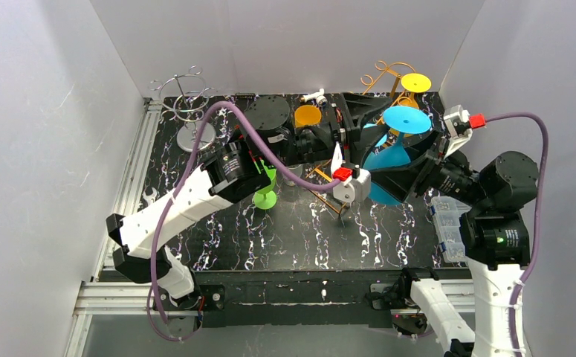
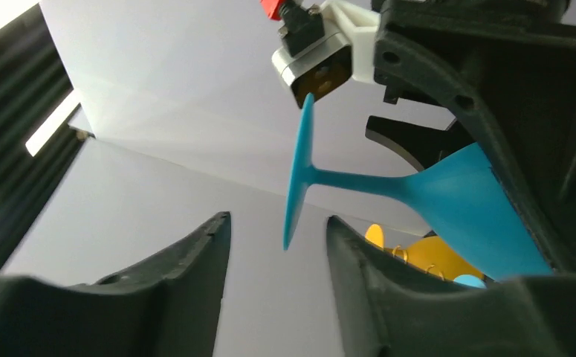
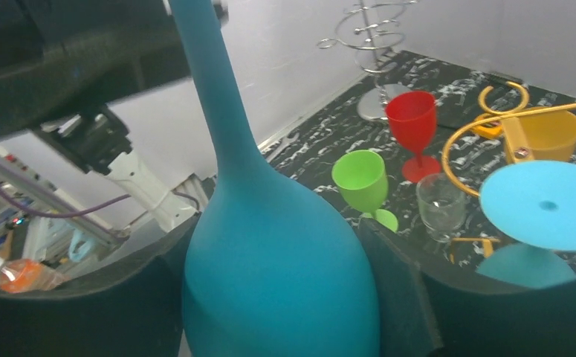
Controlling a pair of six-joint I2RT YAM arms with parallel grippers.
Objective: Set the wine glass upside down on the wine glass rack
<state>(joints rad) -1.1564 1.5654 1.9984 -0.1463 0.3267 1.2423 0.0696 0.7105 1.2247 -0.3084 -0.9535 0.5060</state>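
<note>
My right gripper [image 1: 402,169] [image 3: 277,234] is shut on the bowl of a teal wine glass [image 1: 386,159] [image 3: 277,282] and holds it in the air upside down, stem pointing up. The glass's round foot [image 2: 298,171] stands edge-on just beyond the open, empty fingers of my left gripper [image 1: 361,123] [image 2: 277,227], without touching them. A gold wire rack [image 1: 386,74] [image 3: 493,119] at the back right carries a light blue glass [image 1: 407,119] [image 3: 545,204] and a yellow one [image 1: 416,82], both upside down.
A silver spiral rack [image 1: 188,104] [image 3: 377,44] stands at the back left. A green glass [image 1: 264,190] [image 3: 363,182], a red glass [image 3: 412,123], a clear tumbler [image 3: 441,204] and an orange cup [image 1: 307,115] stand mid-table. A clear plastic box [image 1: 448,223] sits at the right edge.
</note>
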